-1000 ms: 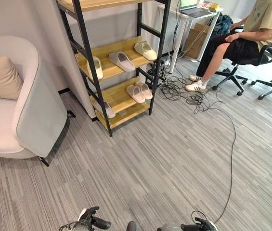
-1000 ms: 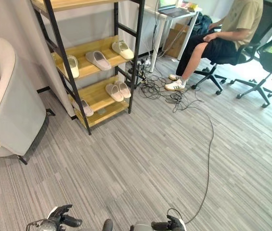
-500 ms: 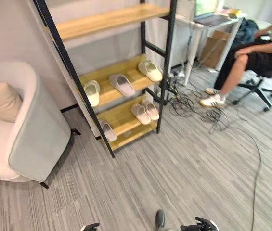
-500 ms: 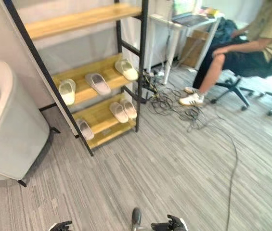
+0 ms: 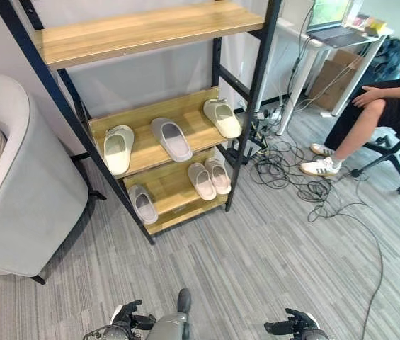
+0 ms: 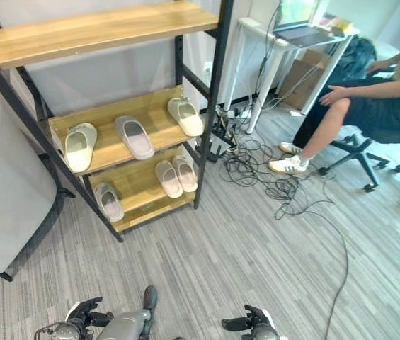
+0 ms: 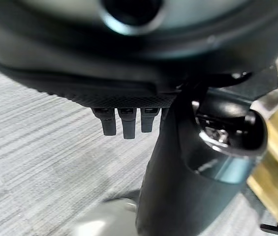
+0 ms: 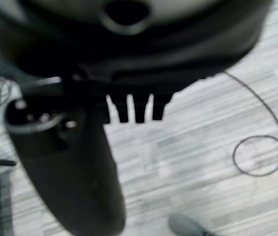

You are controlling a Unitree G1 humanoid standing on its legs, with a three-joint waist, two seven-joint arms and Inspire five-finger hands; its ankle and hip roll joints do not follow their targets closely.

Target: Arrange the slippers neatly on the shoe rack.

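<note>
Your left hand (image 5: 125,320) and right hand (image 5: 293,327) hang well above the floor, fingers relaxed and holding nothing, well short of the shoe rack (image 5: 256,85), whose middle shelf carries three loosely spread slippers (image 5: 171,138), presumably awaiting pairing, above three more on the bottom shelf.

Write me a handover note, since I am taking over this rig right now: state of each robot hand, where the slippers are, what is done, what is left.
Left robot hand: well above the floor, fingers straight, holding nothing.
Right robot hand: the same, open and empty.
Shoe rack: middle shelf holds a pale green slipper, a grey slipper and a cream slipper, spread apart. Bottom shelf holds a beige pair side by side and a lone grey slipper.
Done: all slippers are on the rack.
Left: likely pairing the scattered ones. A seated person and floor cables are to the right.
</note>
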